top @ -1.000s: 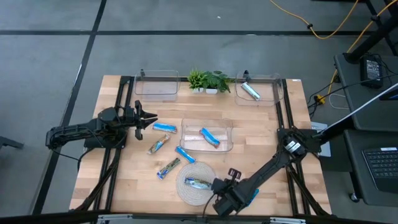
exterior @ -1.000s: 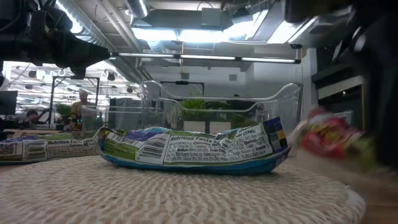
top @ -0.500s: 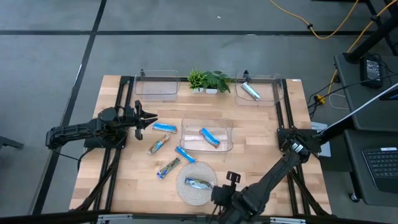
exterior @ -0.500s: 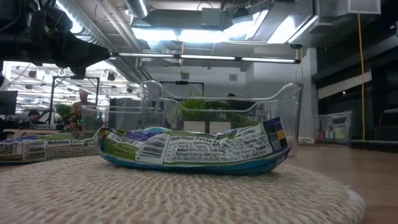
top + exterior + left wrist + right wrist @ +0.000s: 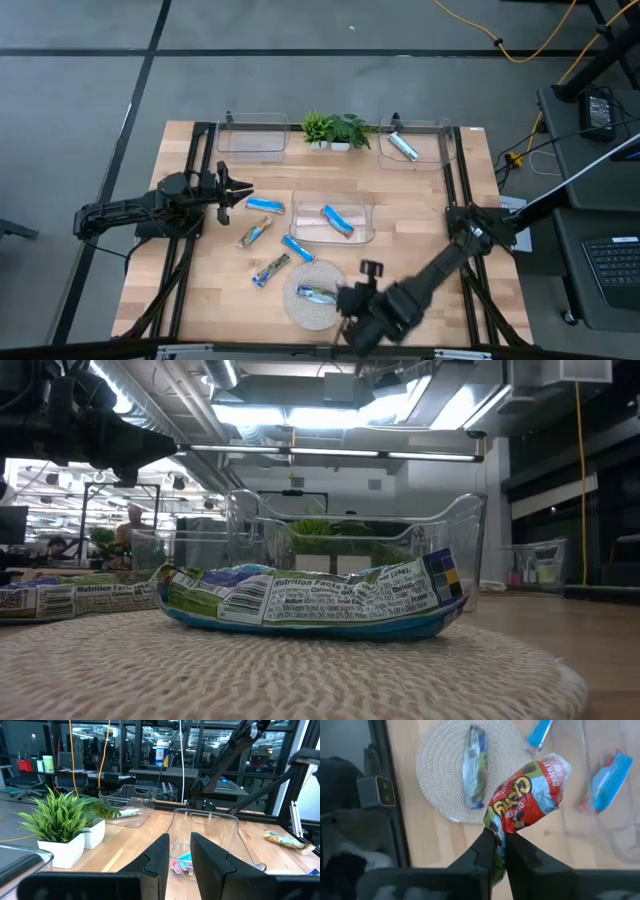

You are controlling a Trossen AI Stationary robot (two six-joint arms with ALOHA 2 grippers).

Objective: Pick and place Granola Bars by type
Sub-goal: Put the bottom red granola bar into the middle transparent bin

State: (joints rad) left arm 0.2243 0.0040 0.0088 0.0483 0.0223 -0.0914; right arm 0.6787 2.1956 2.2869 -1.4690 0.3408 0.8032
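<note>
My right gripper (image 5: 499, 839) is shut on a red granola bar (image 5: 527, 792) with yellow print. It hangs above the round woven mat (image 5: 303, 308) near the table's front edge; in the high view the hand (image 5: 356, 303) hides the red bar. A blue-green bar (image 5: 474, 765) lies flat on the mat (image 5: 440, 775). More bars lie flat on the wood: blue ones (image 5: 263, 205) (image 5: 297, 248) and brownish ones (image 5: 255, 234) (image 5: 271, 269). My left gripper (image 5: 240, 190) waits level at the table's left, open with nothing between its fingers (image 5: 155, 865). My right gripper pinches one crimped end of the red bar (image 5: 495, 826) between its two fingers. The fingers come from above, slanting steeply down. The bar reaches on beyond the fingertips, lifted clear over the mat's edge.
A clear bin (image 5: 333, 217) at the table's middle holds a blue bar (image 5: 337, 220). A bin at the far right (image 5: 413, 150) holds a silvery bar (image 5: 403, 147); another bin (image 5: 250, 135) stands at the far left. A potted plant (image 5: 335, 129) stands between them. The low view shows the mat's bar (image 5: 310, 600) close up.
My right gripper has risen from the table beside the mat with the red bar, going up out of the low view. It has shifted a little toward the mat and rolled somewhat. The red bar is now lifted clear of the table.
</note>
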